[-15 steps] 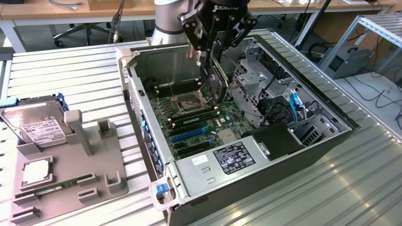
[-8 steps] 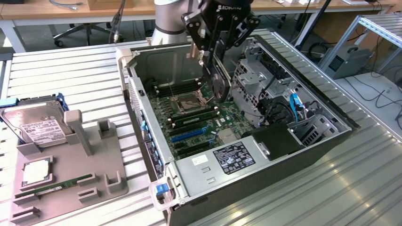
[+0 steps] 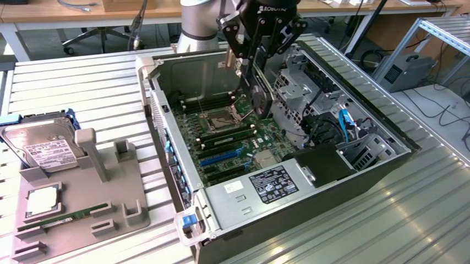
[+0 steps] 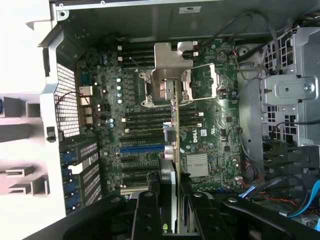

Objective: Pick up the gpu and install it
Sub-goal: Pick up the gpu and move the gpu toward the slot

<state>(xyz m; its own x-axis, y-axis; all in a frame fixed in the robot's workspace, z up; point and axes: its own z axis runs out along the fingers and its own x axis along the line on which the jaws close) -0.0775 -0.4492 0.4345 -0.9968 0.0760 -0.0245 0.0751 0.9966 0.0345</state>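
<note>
Here the gpu (image 3: 258, 98) hangs on edge inside the open computer case (image 3: 173, 165), above the motherboard (image 3: 239, 140). The gripper (image 3: 255, 58) has its jaws closed on the card's upper part. Gripped upright like this, the card likely keeps its lower edge free to face the board. In the wrist view its thin edge shows near the end of the blue slot (image 4: 142, 148). The hard drive (image 3: 44, 147) and RAM stick (image 3: 65, 216) rest on the grey fixture (image 3: 110, 190), well apart from the case

Black hand (image 4: 171, 215); black gpu (image 3: 258, 99), green along its edge. Dark green motherboard (image 4: 215, 125) with one blue slot (image 4: 141, 148). Grey tray (image 3: 74, 217). Silver drive (image 3: 28, 135), white label (image 3: 46, 150). Pale ribbed counter (image 3: 81, 82).
</note>
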